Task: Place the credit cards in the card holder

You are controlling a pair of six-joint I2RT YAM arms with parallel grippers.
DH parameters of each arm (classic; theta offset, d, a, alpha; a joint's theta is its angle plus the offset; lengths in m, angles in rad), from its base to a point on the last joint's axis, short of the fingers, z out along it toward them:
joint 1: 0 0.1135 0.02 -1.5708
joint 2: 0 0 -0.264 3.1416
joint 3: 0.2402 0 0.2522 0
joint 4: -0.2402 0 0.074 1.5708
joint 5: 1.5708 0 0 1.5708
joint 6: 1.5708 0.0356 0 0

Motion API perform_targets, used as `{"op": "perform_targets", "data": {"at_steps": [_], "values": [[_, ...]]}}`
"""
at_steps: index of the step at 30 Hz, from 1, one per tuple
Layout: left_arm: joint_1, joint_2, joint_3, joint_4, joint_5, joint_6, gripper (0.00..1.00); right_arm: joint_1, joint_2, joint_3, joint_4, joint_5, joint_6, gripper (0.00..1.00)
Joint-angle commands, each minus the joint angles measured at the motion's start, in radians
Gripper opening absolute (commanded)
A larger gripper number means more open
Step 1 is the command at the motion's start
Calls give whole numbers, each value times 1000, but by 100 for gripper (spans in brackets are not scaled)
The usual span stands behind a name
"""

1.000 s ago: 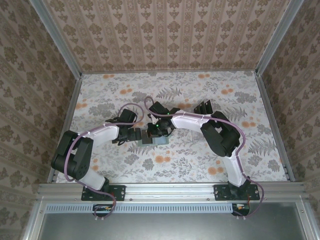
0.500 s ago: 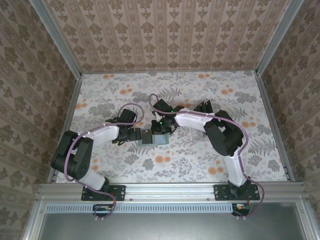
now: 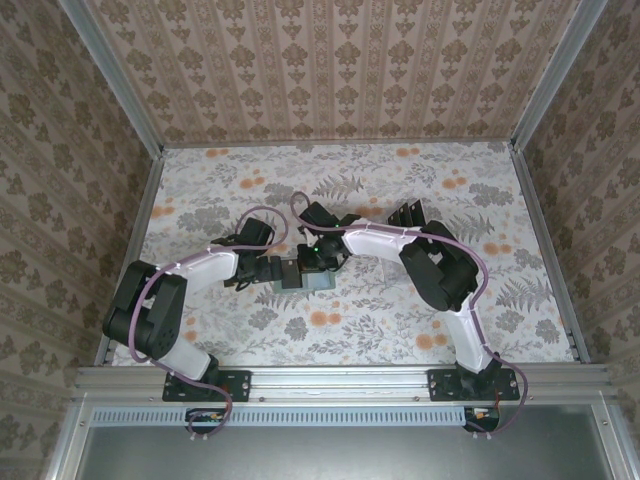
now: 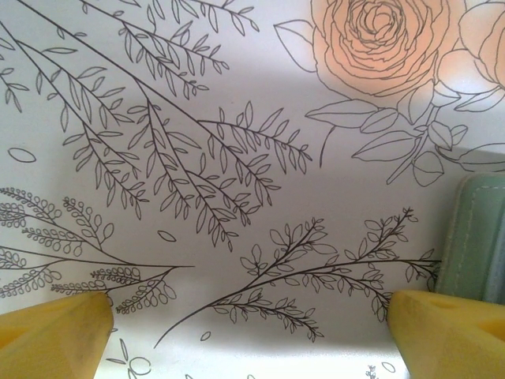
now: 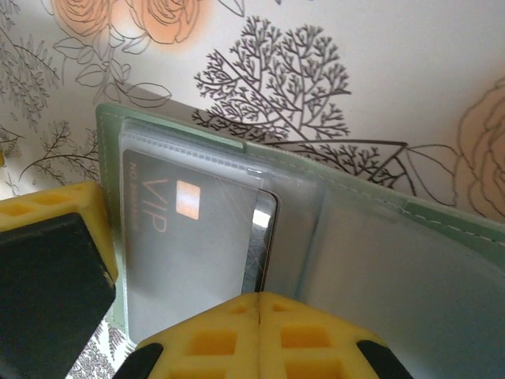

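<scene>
We find the flat sage-green card holder (image 5: 371,237) open at mid-table, a thin black credit card (image 5: 189,253) (marked VIP) under its clear sleeve. Right gripper (image 5: 260,304) is closed beside that card. Left gripper (image 4: 252,324) gapes wide at the holder's left edge.

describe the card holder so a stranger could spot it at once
Look at the middle of the floral table, where the left arm and right arm meet. The card holder lies open there. It is sage green with clear sleeves and a dark VIP card inside, unlike the black slatted object behind.
</scene>
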Motion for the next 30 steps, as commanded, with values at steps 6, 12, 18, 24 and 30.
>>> {"op": "perform_targets", "data": {"at_steps": [6,12,18,24,30], "values": [[-11,12,-14,12,19,-9,100,6,-35,34,-66,12,-28,8],[10,-69,2,-37,-7,13,100,-26,-129,-7,-115,90,-76,27],[11,-163,3,-56,14,17,100,-48,-128,9,-171,120,-122,39],[10,-223,-20,-51,52,-2,100,-50,-83,43,-192,131,-143,39],[7,-243,-34,-44,69,-10,100,-53,-51,36,-192,142,-152,39]]}}
